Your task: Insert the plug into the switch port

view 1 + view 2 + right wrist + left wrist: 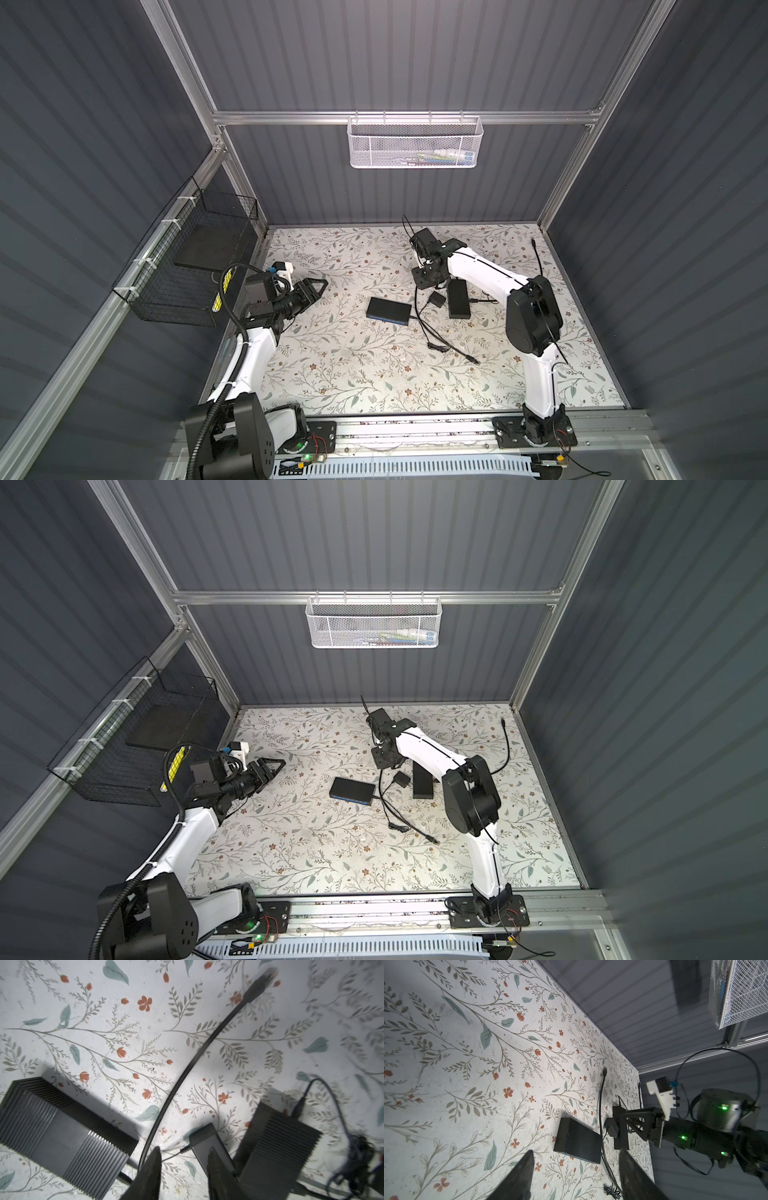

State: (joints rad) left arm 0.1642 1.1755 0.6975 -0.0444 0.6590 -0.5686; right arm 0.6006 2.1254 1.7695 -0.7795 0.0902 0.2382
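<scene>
Right wrist view is crossed by a black cable (187,1068) whose plug (264,978) is seen lying loose on the floral surface (124,1022), well apart from the switch (62,1136); the right pincer (184,1148) is held slightly spread and empty, the left pincer (576,1151) spread wide.

1. You cannot make out the plug (267,976) sharply in the right wrist view; it is blurred.
2. In both top views, the ports on the switch (388,311) are too small for you to tell apart.
3. The right arm (424,746) hides part of the black box (420,789) from you.
4. The right wrist view's edge cuts off the right gripper (184,1156).
</scene>
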